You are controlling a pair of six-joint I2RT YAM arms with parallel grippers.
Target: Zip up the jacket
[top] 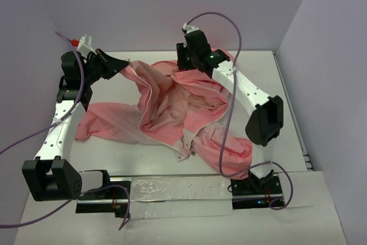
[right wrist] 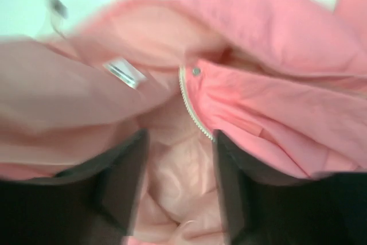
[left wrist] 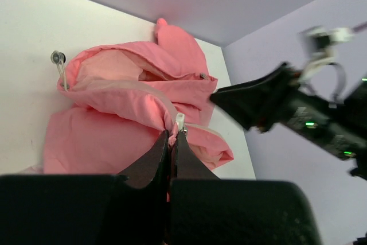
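The salmon-pink jacket (top: 172,107) lies crumpled and open on the white table (top: 114,159), its paler lining facing up. My left gripper (top: 122,67) is at the far left, shut on a fold of the jacket (left wrist: 114,136) at its front edge, right by a white zipper piece (left wrist: 180,121). My right gripper (top: 186,64) hangs at the jacket's far side. In the right wrist view, which is blurred, that gripper (right wrist: 178,164) stands open over the pale lining (right wrist: 178,199), with the light zipper teeth (right wrist: 192,107) just off its right finger (right wrist: 229,182).
Lilac walls close in the table at the back and right. A clear plastic strip (top: 178,190) runs between the arm bases. A drawstring toggle (left wrist: 57,58) lies on the table beside the hood. The right arm (left wrist: 269,104) shows dark in the left wrist view.
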